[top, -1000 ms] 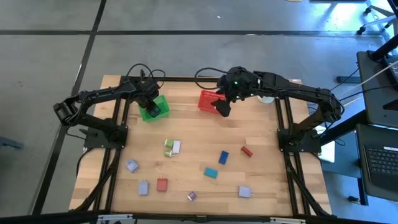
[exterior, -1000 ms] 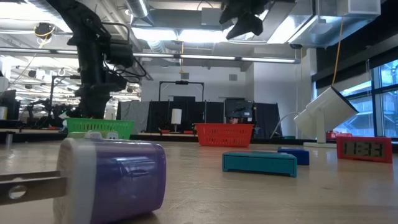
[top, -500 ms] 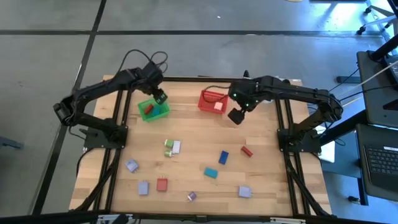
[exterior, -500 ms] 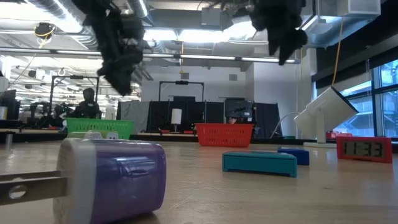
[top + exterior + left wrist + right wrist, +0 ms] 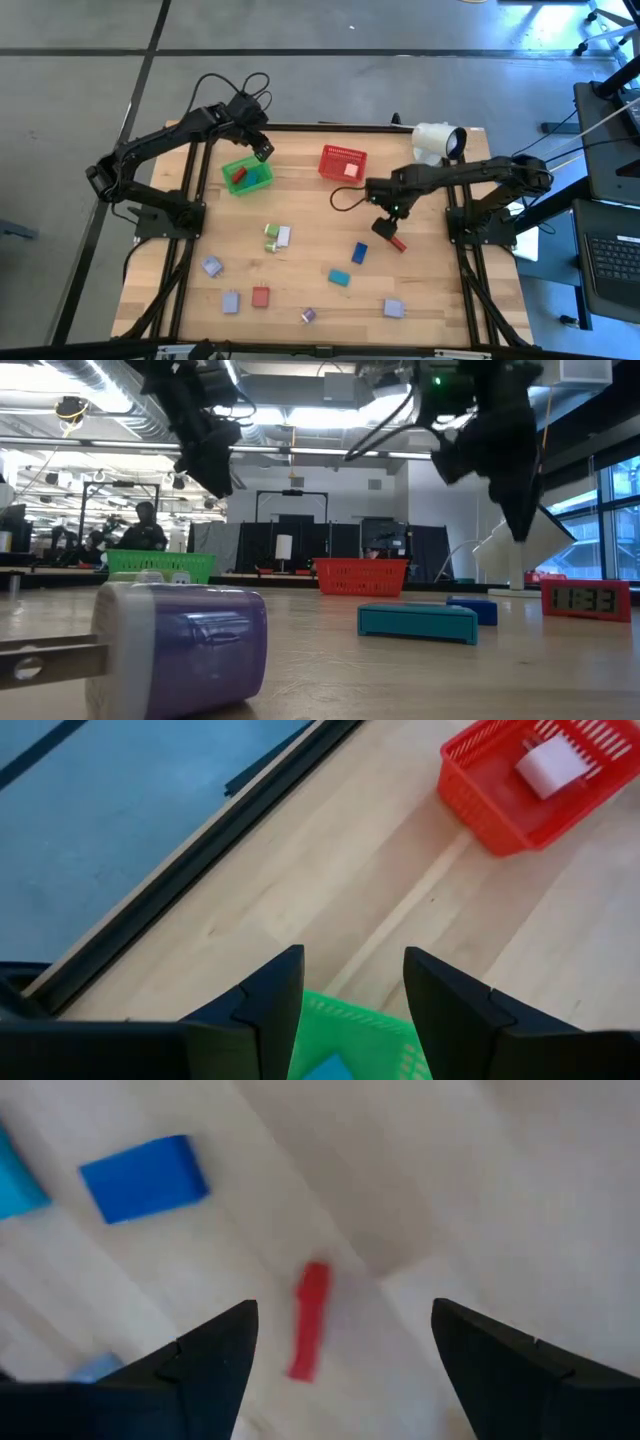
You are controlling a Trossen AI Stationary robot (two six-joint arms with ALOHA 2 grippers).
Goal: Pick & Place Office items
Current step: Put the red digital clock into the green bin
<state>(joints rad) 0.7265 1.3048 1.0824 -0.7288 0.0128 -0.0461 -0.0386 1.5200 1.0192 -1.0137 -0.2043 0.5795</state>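
My right gripper (image 5: 385, 228) (image 5: 343, 1308) hangs open just above a small red piece (image 5: 397, 243) (image 5: 310, 1320), touching nothing; a blue piece (image 5: 145, 1177) lies beyond. My left gripper (image 5: 262, 148) (image 5: 350, 965) is open and high over the far right corner of the green basket (image 5: 247, 175), which holds a red piece (image 5: 238, 175). The red basket (image 5: 343, 162) holds a white piece (image 5: 550, 765). Loose on the table lie a green-and-white pair (image 5: 276, 237), blue (image 5: 359, 253), teal (image 5: 339, 277), lavender (image 5: 212, 266) and red-brown (image 5: 261, 296) pieces.
More lavender pieces (image 5: 231, 301) (image 5: 394, 309) and a small purple one (image 5: 308, 315) lie near the table's near edge. A white cylindrical lamp (image 5: 437, 140) stands at the far right corner; the small red piece under my right gripper is a digital clock. A person (image 5: 143, 530) shows in the room behind.
My right gripper has left the red basket, swinging toward the table's near right side and dropping over the red piece. My left gripper has risen from the green basket and drawn toward the far edge. The baskets' contents, red piece and white piece, are uncovered.
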